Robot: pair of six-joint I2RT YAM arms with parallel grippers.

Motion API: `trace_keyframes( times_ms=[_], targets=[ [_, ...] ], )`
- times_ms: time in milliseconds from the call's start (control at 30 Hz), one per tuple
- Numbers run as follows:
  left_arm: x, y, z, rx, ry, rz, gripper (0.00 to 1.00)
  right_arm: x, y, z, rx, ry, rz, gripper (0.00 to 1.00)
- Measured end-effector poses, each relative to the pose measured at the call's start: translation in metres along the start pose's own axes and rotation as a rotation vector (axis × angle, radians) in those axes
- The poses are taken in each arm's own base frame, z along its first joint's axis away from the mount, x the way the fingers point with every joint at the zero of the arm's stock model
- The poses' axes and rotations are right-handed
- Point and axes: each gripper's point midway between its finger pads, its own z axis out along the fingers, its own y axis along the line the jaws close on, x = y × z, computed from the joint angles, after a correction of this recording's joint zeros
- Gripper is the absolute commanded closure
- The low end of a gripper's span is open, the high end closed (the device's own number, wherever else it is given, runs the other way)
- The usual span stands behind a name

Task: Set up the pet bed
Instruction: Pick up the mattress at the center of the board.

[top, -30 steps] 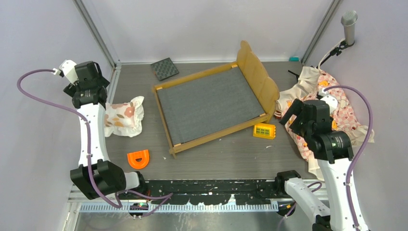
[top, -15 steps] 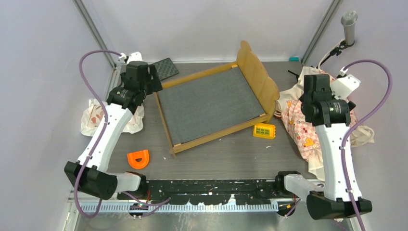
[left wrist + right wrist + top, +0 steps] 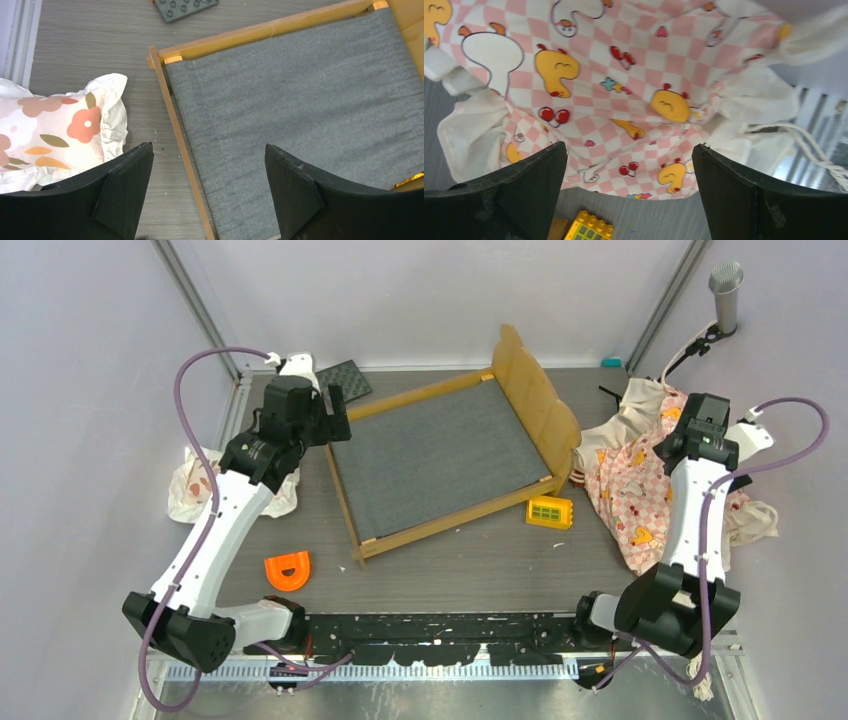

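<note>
The pet bed (image 3: pixel 430 455) sits in the middle of the table (image 3: pixel 480 560). Its wavy headboard is on the right and its foot end is on the left, so its long way runs left to right, tipped a little. The grey mattress part is bare. The left gripper (image 3: pixel 207 150) hangs over the far left corner of the bed. Its jaws are wide apart and nothing is in them. The flower pillow (image 3: pixel 55 135) lies just to its left, so the left arm is nearer to the pillow. The right gripper (image 3: pixel 629 150) is wide apart too and has nothing in it. It hangs over the pink checked sheet (image 3: pixel 624 85), which is heaped to the right of the headboard. I think the right arm should go down for the sheet next while the left stays up.
</note>
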Motion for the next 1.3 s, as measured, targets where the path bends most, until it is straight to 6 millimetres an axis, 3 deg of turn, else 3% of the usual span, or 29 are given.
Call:
trace_keyframes(
  times_ms=[133, 267, 633, 900, 967, 1067, 1300],
  targets=[
    [0.008, -0.004, 0.002, 0.012, 0.019, 0.014, 0.16, 0.008, 0.029, 0.02, -0.069, 0.04, -0.005, 0.0],
    [0.014, -0.008, 0.002, 0.024, 0.032, 0.029, 0.17, 0.007, 0.043, 0.034, -0.08, 0.041, -0.011, 0.0],
    [0.022, -0.014, 0.003, 0.054, 0.053, 0.044, 0.17, -0.019, 0.045, 0.052, 0.015, -0.044, -0.033, 0.0],
    [0.026, -0.019, 0.005, 0.076, 0.069, 0.049, 0.18, -0.007, 0.044, 0.092, 0.1, -0.018, -0.062, 0.03],
    [0.028, -0.02, 0.007, 0.079, 0.077, 0.052, 0.18, -0.001, 0.044, 0.102, 0.116, -0.002, -0.072, 0.1],
    [0.031, -0.021, 0.01, 0.081, 0.09, 0.057, 0.2, 0.006, 0.045, 0.113, 0.132, 0.018, -0.087, 0.29],
    [0.038, -0.022, 0.015, 0.082, 0.112, 0.063, 0.23, -0.003, 0.056, 0.109, 0.073, -0.007, -0.061, 0.89]
  ],
)
